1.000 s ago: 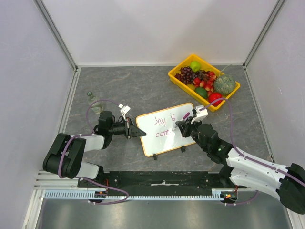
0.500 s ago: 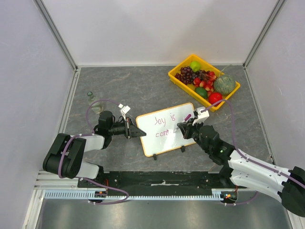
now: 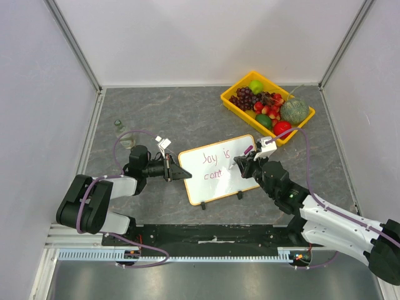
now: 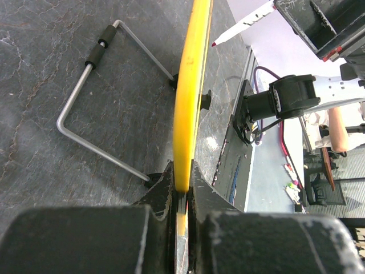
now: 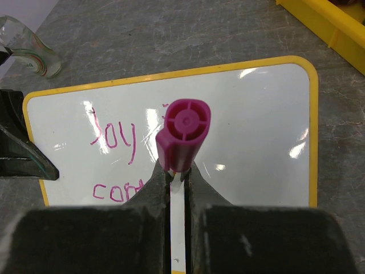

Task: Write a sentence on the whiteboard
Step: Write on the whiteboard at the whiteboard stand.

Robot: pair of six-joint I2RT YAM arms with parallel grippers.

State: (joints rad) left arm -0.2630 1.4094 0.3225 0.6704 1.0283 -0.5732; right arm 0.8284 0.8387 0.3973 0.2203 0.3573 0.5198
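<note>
The whiteboard (image 3: 219,167) stands tilted on its black feet in the middle of the table, with a yellow rim. My left gripper (image 3: 177,173) is shut on the board's left edge; the left wrist view shows the yellow edge (image 4: 191,85) between the jaws. My right gripper (image 3: 245,164) is shut on a white marker with a magenta end (image 5: 183,134), held over the board's right half. The sentence (image 3: 216,165) reads "Joy is" on the first line and "cont" on the second. In the right wrist view the marker hides "is" (image 5: 126,165).
A yellow tray (image 3: 232,103) of fruit stands at the back right. A small glass bottle (image 3: 123,132) stands at the left, also in the right wrist view (image 5: 28,48). The board's wire stand (image 4: 97,97) rests on the grey table behind it.
My right gripper has moved a little to the right and back along the board with the marker. The left gripper and the board have not moved.
</note>
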